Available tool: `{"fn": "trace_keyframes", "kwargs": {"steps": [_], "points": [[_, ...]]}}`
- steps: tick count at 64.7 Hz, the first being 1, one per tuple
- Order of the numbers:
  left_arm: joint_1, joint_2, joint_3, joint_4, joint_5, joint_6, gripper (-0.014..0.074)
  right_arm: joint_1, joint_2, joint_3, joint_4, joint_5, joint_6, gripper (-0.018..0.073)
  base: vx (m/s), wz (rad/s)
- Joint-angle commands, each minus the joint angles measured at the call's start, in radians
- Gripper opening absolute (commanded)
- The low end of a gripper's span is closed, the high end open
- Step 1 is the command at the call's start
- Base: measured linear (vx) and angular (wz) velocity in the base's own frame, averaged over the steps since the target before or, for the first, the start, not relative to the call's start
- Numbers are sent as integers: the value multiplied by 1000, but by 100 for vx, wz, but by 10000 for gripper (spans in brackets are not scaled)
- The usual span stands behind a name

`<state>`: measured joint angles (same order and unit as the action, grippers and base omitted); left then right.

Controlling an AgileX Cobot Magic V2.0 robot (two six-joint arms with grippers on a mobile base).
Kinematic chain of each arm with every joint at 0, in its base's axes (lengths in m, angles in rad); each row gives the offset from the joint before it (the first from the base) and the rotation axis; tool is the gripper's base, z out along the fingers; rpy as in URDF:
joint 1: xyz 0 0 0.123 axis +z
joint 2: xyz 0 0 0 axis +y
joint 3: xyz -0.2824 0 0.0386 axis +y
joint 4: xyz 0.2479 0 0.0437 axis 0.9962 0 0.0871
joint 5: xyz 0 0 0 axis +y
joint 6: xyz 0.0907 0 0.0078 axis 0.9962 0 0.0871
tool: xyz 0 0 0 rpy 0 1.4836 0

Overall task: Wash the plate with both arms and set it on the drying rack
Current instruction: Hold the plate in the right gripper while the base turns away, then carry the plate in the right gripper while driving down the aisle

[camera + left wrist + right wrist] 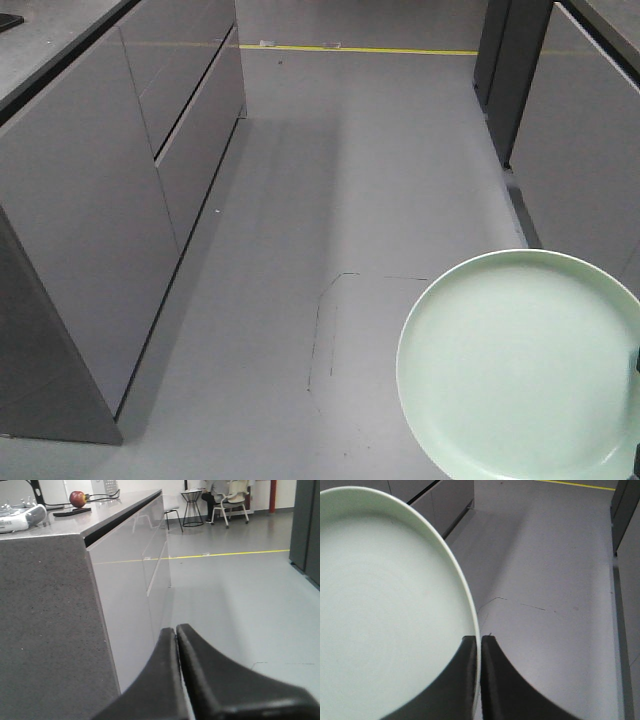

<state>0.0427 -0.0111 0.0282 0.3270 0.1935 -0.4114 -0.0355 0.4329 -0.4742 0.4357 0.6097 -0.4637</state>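
The right gripper (pixel 480 639) is closed on the rim of the plate (pixel 385 605): in the right wrist view the pale green edge is seen running down between the two dark fingers, which are pressed against it from either side. The plate is held steeply tilted, and its surface looks plain and glossy (whether it is wet or dry cannot be told). From the front view it is seen low and to the right, held in the air over the grey floor (pixel 330 200) rather than resting on anything.

The left gripper (pixel 176 629) is closed as well, with its fingers brought together and nothing held between them. It is pointed along the aisle, just beside a grey counter (pixel 40 605) on which an apple (pixel 77 498) is lying farther back.

Around both arms the aisle is shown: cabinets (pixel 90 200) on either side and a yellow line (pixel 350 49) painted across the floor beyond.

As for progress, the plate has been picked up and is gripped by one arm only. No drying rack and no place for washing is shown in any view, so it cannot be judged whether the washing has been done. The setting of the plate on the rack is clearly left to do, and the second arm is not yet engaged with the plate.
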Motion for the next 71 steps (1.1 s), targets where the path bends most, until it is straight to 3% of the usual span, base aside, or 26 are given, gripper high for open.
{"fn": "trace_keyframes", "kwargs": {"steps": [1,71], "points": [[1,-15,-27,4,-69,0,-6,-7,5,-28,21,-68,-9,-1,16,19],[1,-15,-27,4,-69,0,-6,-7,5,-28,21,-68,-9,-1,23,1]]}}
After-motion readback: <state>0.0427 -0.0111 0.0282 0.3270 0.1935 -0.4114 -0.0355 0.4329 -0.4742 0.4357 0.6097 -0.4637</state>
